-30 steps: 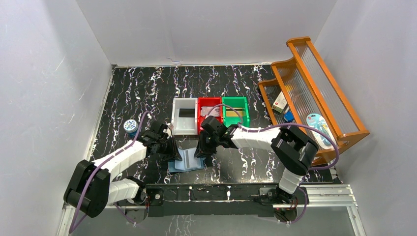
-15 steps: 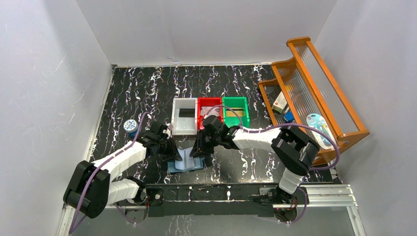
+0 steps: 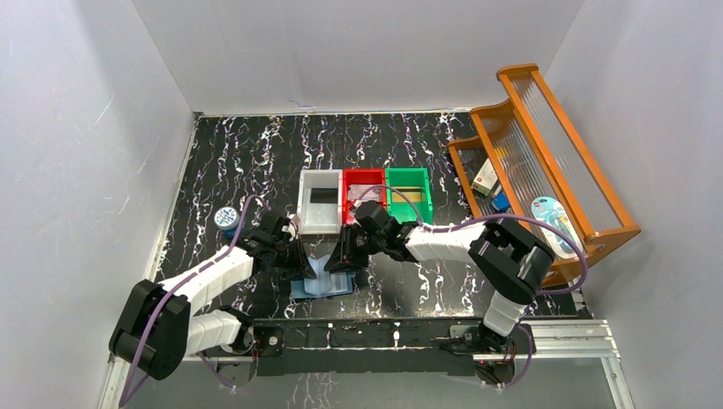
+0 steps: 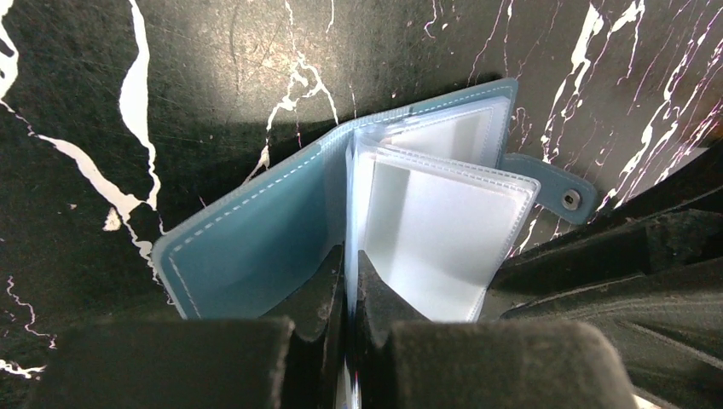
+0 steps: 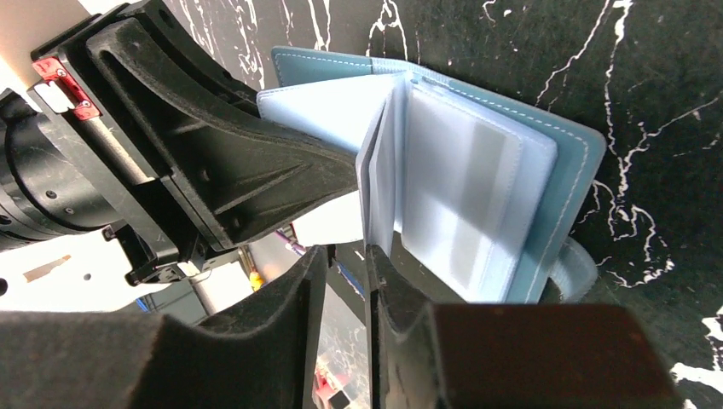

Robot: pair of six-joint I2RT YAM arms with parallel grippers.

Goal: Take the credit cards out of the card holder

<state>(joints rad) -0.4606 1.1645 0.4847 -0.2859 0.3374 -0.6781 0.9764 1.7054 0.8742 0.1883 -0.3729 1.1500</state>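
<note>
Pinching a clear plastic leaf (image 4: 350,196) of the soft blue card holder (image 4: 256,247), left gripper (image 4: 349,257), right gripper (image 5: 345,253) narrowly parted, hold unclear

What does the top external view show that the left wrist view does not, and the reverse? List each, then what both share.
Only the top external view: the white bin, the red bin, the green bin, the wooden rack and the round tin.
Only the left wrist view: the snap tab with its stud, the clear pockets, and the left gripper shut on one pocket leaf.
Both: the card holder lying open on the black marbled table.
</note>
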